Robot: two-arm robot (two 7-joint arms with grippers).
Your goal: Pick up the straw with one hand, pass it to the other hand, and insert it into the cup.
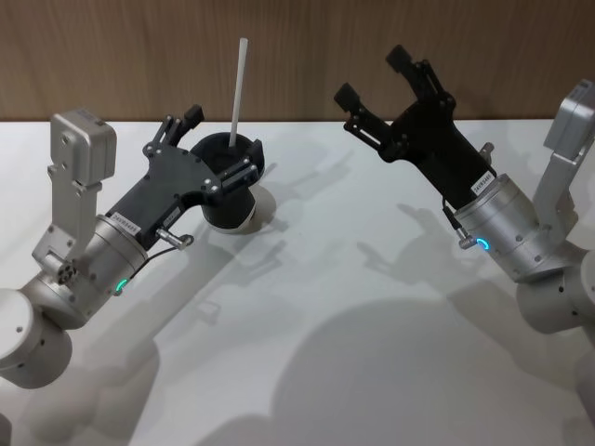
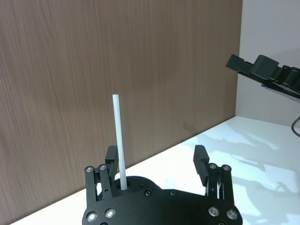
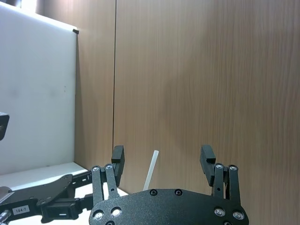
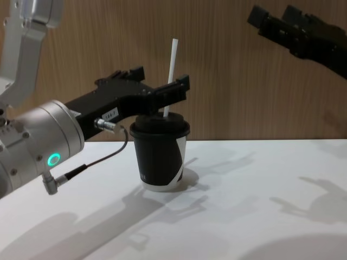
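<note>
Straw stands upright in cup, between spread fingers of left tool. Right tool, also spread, hangs well apart.

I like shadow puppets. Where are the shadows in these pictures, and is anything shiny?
Head view: big soft shadows of both arms spread across the white table. Chest view: the cup and left gripper throw grey shadows toward the front. Left wrist view: fainter shadows on the tabletop, under the right gripper. No strong glare anywhere.
</note>
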